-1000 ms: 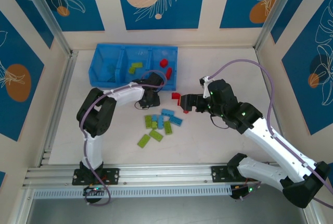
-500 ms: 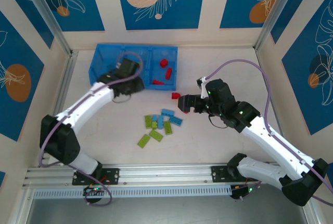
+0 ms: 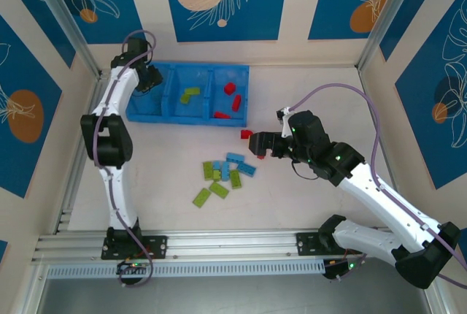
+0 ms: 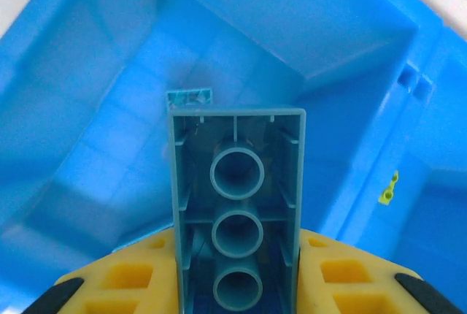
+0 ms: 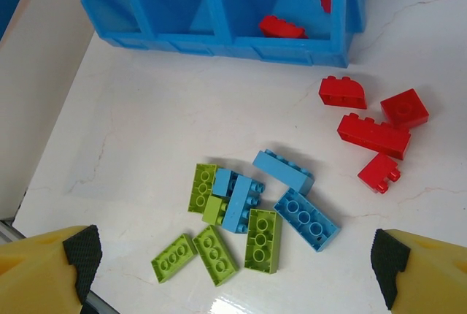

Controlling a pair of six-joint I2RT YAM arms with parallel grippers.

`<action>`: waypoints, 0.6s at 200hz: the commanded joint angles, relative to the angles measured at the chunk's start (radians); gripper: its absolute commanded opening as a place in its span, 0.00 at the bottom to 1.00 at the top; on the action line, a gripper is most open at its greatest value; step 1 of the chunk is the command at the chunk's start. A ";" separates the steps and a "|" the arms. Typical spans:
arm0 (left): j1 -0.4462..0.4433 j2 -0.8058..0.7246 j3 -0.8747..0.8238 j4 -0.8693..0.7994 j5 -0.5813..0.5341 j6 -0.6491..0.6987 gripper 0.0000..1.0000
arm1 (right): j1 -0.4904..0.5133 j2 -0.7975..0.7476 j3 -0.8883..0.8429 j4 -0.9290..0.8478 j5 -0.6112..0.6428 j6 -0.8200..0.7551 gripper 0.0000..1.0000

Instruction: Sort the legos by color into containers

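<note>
- Left wrist view: the left pincer [image 4: 237,285] is clenched on a light blue brick [image 4: 237,197]. Its yellow fingers [image 4: 128,281] press the brick's 2 long side walls. The brick points away from the wrist, with its hollow underside and 3 tubes facing the camera.
- Handling (a judgement): the brick looks hard, stiff, very light and not fragile. Its walls are smooth plastic, so it may twist or slip if pinched near one end. The best hold is across the 2 long flat walls near mid-length, not near one end as it is gripped here.
- Position: the held brick hangs over the left compartment [image 4: 109,146] of the tray [image 4: 350,51], inside the line of the walls. It hangs clear of the floor. A lime brick [image 4: 389,188] lies in the next compartment.
- Top external view: the left pincer [image 3: 149,80] sits at the far-left end of the tray [image 3: 182,117]. The middle compartment holds lime pieces [image 3: 191,93] and the right compartment holds red pieces [image 3: 230,95].
- Right wrist view: the right pincer [image 3: 257,146] is released, its fingers spread wide over the tabletop [image 5: 131,131] with nothing between them. A mixed pile [image 5: 248,212] of blue and lime bricks lies below it. 4 red bricks [image 5: 368,120] lie just beside the tray's right end, all unsorted.
</note>
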 commanded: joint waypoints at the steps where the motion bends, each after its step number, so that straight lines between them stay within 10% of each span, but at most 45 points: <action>1: 0.013 0.030 0.141 -0.114 0.031 0.041 0.39 | 0.008 -0.027 -0.007 -0.023 -0.007 0.023 0.97; 26: 0.017 -0.007 0.144 -0.133 0.033 0.032 0.66 | 0.010 -0.027 -0.008 -0.019 -0.005 0.031 0.97; 79: -0.018 -0.484 -0.338 0.016 0.133 -0.057 0.64 | 0.012 0.064 -0.009 0.034 -0.013 0.036 0.97; 120: -0.231 -0.935 -0.709 0.121 0.065 0.063 0.61 | -0.004 0.215 0.014 0.007 0.073 0.103 0.97</action>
